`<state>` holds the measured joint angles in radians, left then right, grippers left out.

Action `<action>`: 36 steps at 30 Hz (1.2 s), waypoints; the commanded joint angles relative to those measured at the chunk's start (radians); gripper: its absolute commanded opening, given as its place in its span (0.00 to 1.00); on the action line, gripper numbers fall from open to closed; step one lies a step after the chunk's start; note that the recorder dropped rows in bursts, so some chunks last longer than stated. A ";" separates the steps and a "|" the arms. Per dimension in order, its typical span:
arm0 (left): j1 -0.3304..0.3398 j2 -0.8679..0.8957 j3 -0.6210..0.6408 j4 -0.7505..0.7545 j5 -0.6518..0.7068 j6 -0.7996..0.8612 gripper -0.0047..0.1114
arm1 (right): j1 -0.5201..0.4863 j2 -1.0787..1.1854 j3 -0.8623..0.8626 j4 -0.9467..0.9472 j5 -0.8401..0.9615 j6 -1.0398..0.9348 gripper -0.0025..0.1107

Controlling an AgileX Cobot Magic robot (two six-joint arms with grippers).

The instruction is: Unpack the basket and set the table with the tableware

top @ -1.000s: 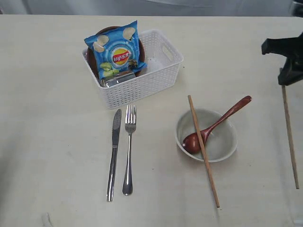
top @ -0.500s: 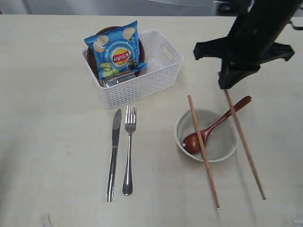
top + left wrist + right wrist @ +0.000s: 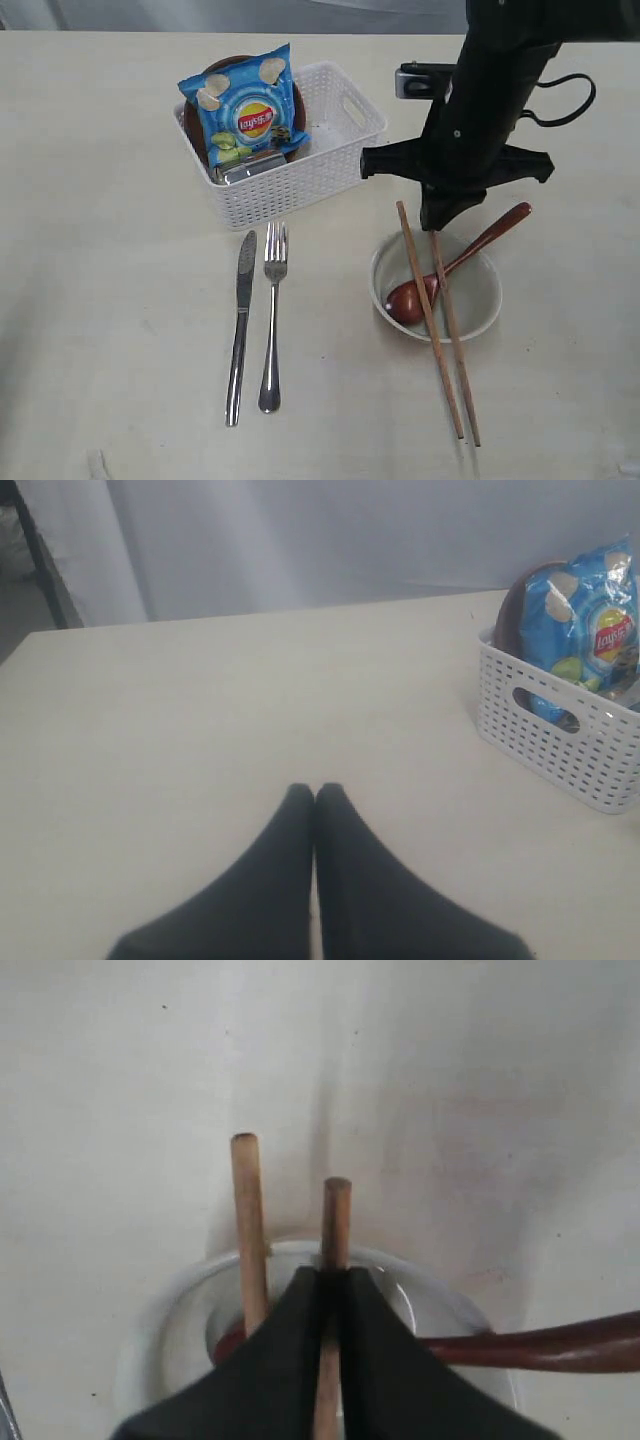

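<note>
My right arm has swung in from the far right edge over the last second, bringing the second chopstick with it. The stick now runs across the bowl, just beside the first chopstick and nearly parallel to it. The right fingers are still clenched on its upper end, so it is not yet released. I cannot tell whether its low tip touches the surface. The spoon lies in the bowl under both sticks. I judge the pair is about placed and letting go comes next. My left fingers rest pressed together, holding nothing, well apart from the basket. The knife and fork are out, but the plate and cup still sit in the basket with the chips bag
</note>
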<state>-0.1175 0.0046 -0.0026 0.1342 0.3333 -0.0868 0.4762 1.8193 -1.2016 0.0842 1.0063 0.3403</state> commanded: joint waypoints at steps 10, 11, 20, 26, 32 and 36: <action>0.004 -0.005 0.003 0.000 -0.007 0.002 0.04 | 0.004 0.000 0.090 -0.015 -0.127 0.011 0.02; 0.004 -0.005 0.003 0.000 -0.007 0.002 0.04 | 0.004 0.000 0.088 -0.015 -0.127 0.011 0.02; 0.004 -0.005 0.003 0.000 -0.007 0.002 0.04 | 0.005 -0.012 0.088 -0.015 -0.115 0.007 0.02; 0.004 -0.005 0.003 0.000 -0.007 0.002 0.04 | 0.005 -0.063 0.088 -0.019 -0.130 0.007 0.02; 0.004 -0.005 0.003 0.000 -0.007 0.002 0.04 | 0.005 -0.078 0.088 -0.011 -0.129 0.010 0.02; 0.004 -0.005 0.003 0.000 -0.007 0.002 0.04 | 0.005 -0.078 0.088 -0.011 -0.126 0.007 0.02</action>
<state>-0.1175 0.0046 -0.0026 0.1342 0.3333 -0.0868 0.4811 1.7491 -1.1147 0.0717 0.8751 0.3503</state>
